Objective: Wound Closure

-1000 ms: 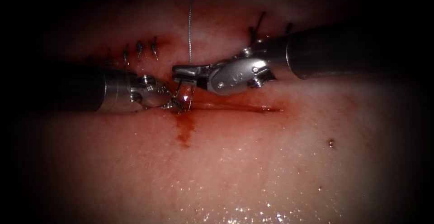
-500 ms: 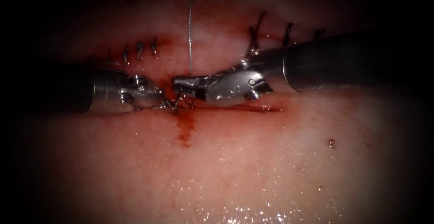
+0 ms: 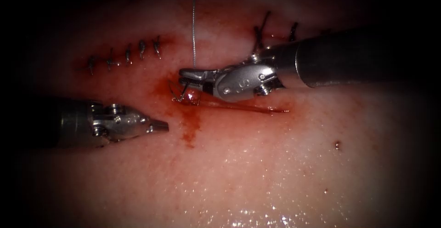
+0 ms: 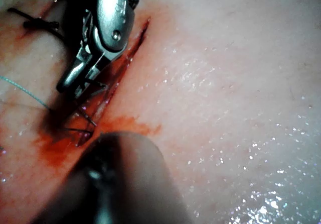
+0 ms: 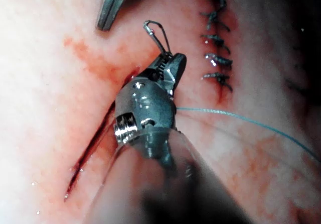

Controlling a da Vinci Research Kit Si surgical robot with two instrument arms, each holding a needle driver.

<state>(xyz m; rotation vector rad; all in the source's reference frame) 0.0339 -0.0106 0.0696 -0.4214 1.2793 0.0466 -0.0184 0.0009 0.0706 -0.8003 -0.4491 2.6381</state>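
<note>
The right tool (image 3: 190,75) has its jaws closed on the thread (image 3: 194,23) near the cut's (image 3: 239,107) left end, a small loop of thread (image 5: 158,33) at its tip; no needle can be made out. The left tool (image 3: 158,126), jaws closed on nothing, has let go and drawn back left and below the cut, so the knotting looks handed over. Both shafts lie nearly level across the tissue (image 3: 257,173).

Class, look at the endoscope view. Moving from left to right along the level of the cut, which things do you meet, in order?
Left arm's silver two-jawed tool → red fluid stain → small loop of thread → right arm's silver two-jawed tool → open dark-red cut.
</note>
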